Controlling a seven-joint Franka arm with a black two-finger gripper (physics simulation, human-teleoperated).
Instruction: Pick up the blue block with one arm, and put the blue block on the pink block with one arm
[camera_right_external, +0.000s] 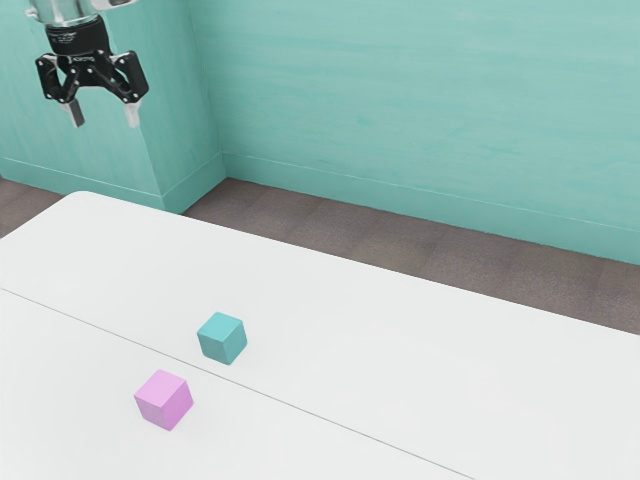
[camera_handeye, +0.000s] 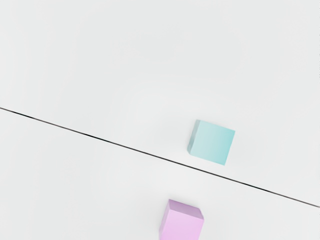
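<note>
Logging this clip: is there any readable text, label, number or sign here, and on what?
None to read. The blue block, pink block, table and wall carry no lettering, and the gripper's is too small to read; the table's thin dark line is a seam, not a mark.

Open air from the gripper (camera_right_external: 103, 118), fingers spread, straight down to the table (camera_right_external: 420, 340) far below. Down past the fingertips, just two low obstacles: blue block (camera_right_external: 221, 337) and pink block (camera_right_external: 163, 399), near but apart (seam (camera_right_external: 80, 322) running between them). Bare top on every side of each.
</note>
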